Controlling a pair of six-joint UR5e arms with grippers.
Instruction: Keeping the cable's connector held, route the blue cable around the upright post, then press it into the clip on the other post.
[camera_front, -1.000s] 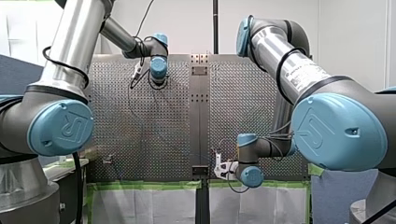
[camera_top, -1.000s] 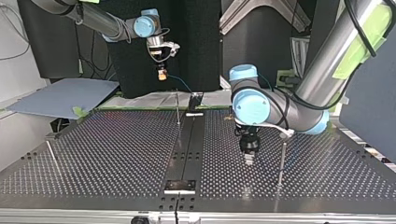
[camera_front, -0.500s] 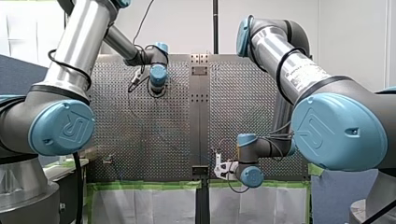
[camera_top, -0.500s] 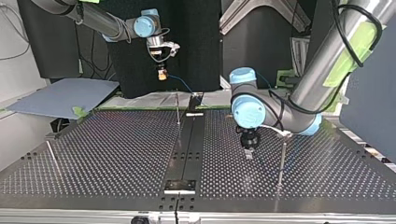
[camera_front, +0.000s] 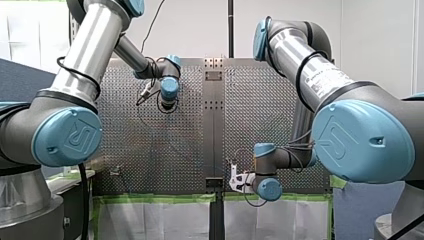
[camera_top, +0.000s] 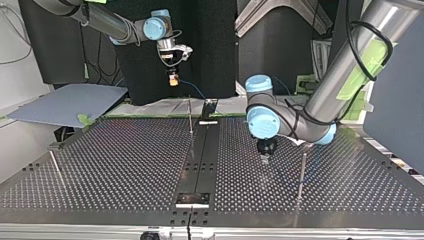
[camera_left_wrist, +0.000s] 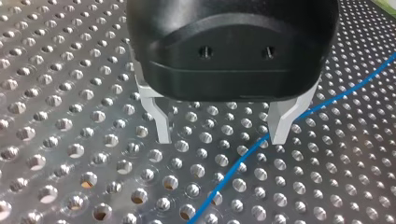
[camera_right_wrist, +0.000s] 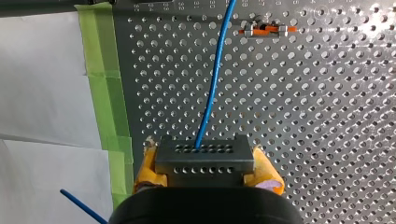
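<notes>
On perforated table (camera_right_wrist: 327, 116), one blue cable (camera_right_wrist: 215, 74)

Left arm (camera_top: 350, 65) enters top view from 1 o'clock, wrist folded; left gripper (camera_top: 265, 159) points 6 o'clock, fingers (camera_left_wrist: 161, 123) spread apart. Right arm (camera_top: 100, 20) enters from 11 o'clock; right gripper (camera_top: 173, 79) hangs high, yellow-padded fingers (camera_right_wrist: 266, 170) clamped on connector (camera_right_wrist: 204, 158).

A robotics lab: my left arm (camera_front: 80, 65) and my right arm (camera_front: 320, 75), both blue-jointed industrial machines, flank a perforated metal worktop (camera_top: 125, 160). Green tape (camera_front: 150, 198) and white sheeting (camera_front: 150, 220) line one worktop edge, with black curtain (camera_top: 210, 45) and a bare white wall (camera_front: 200, 25) beyond.
</notes>
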